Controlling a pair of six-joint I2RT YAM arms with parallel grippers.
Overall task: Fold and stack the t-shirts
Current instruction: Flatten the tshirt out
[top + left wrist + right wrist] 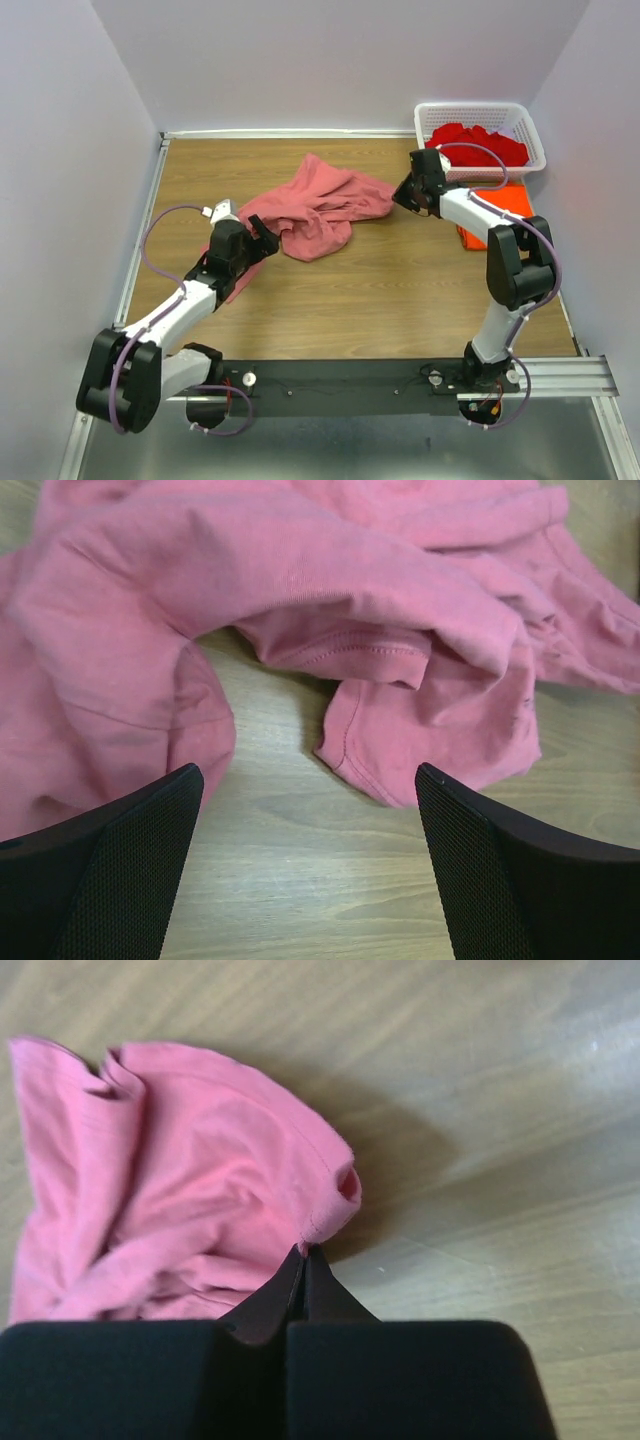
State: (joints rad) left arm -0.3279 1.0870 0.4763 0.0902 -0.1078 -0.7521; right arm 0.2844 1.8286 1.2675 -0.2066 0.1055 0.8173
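Right gripper (303,1257) is clamped on a thin pinch of hem at the right edge of the salmon-pink t-shirt (320,208), tips fully together with only a sliver of cloth between them. Left gripper (308,772) is wide open and holds nothing, just short of the shirt's near-left side. The shirt lies crumpled mid-table toward the far side, between the two arms.

Risks:
- The right pinch is shallow. A pull to spread the shirt likely slips the hem out.
- The left gripper has bare wood between its fingers (120,870), so closing here grabs nothing. Pushed forward, it may catch a loose fold rather than a hem, and the shirt would spread twisted.
- A flap of the shirt sits under the left arm in the top view, so lifting could drag it.
- The right arm hangs over the orange t-shirt (516,200), and a sweep back could disturb it.

Hard to read:
- Too bunched to tell which part of the shirt each gripper faces: sleeve, collar or bottom hem.
- The orange shirt is mostly covered by the right arm, so folded or not is unclear.
- Red t-shirts (478,142) are heaped in the white basket (424,125) at far right; count not readable.
- The left gripper's height above the table (400,290) is unclear.
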